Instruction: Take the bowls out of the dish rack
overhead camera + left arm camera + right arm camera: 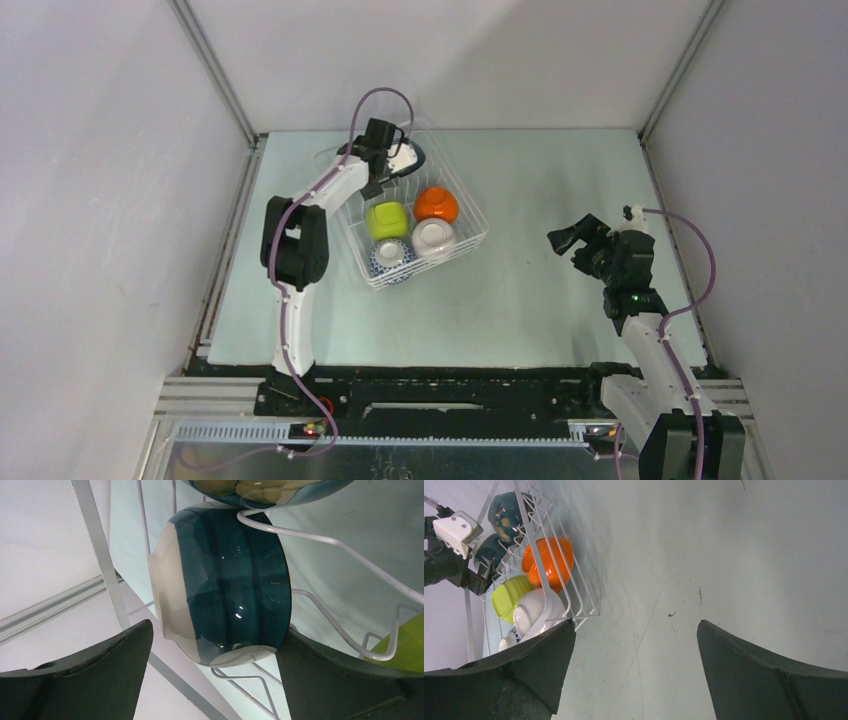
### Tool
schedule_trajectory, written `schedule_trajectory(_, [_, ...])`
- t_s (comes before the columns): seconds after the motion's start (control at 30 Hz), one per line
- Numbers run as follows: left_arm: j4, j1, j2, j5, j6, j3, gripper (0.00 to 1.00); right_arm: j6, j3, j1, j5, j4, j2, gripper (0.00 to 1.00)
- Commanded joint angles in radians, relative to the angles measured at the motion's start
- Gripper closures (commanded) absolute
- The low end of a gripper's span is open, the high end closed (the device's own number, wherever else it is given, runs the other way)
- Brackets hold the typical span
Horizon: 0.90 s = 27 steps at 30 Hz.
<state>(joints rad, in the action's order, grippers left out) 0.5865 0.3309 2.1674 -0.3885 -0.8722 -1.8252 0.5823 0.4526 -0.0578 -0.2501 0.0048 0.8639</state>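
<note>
The white wire dish rack [468, 205] lies left of the table's middle. In it I see the lime green bowl [387, 219], orange bowl [437, 204], white bowl [434, 238] and blue-and-white patterned bowl [391, 259]. My left gripper [378, 170] is at the rack's far end. In the left wrist view it [217, 630] is open around the teal-and-white bowl [225, 580], which stands on edge in the wires [320, 537]. The right finger is at its rim and the left finger is apart. The dark patterned bowl [260, 490] is just beyond. My right gripper [575, 238] is open and empty above the table.
The right wrist view shows the open right gripper [636, 625] over bare green table, with the rack [531, 525], the orange bowl [551, 562] and the white bowl [531, 612] to its left. Grey walls enclose the table on three sides.
</note>
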Motion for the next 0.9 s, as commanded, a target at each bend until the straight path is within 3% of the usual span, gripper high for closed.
schedule_trajectory(0.0, [0.027,0.000,0.025,0.018,-0.010,-0.042,0.03,0.008,0.002,-0.004,-0.016,0.037,-0.010,0.00])
schedule_trajectory(0.27, [0.090,0.001,0.031,0.088,-0.044,-0.065,0.13,0.008,0.002,-0.004,-0.015,0.038,-0.003,0.00])
schedule_trajectory(0.33, [0.098,0.002,0.039,0.088,-0.040,-0.074,0.21,0.008,0.001,-0.004,-0.013,0.038,-0.003,0.00])
schedule_trajectory(0.4, [0.099,0.003,0.041,0.073,-0.031,-0.084,0.31,0.008,0.002,-0.004,-0.014,0.039,-0.003,0.00])
schedule_trajectory(0.53, [0.083,0.007,0.017,0.008,-0.014,-0.093,0.34,0.009,0.001,-0.004,-0.015,0.040,-0.004,0.00])
schedule_trajectory(0.7, [0.082,0.006,-0.057,-0.043,-0.007,-0.100,0.48,0.011,0.002,-0.004,-0.022,0.044,0.002,0.00])
schedule_trajectory(0.87, [0.057,0.007,-0.106,-0.103,0.004,-0.096,0.49,0.011,0.002,-0.004,-0.022,0.040,-0.006,0.00])
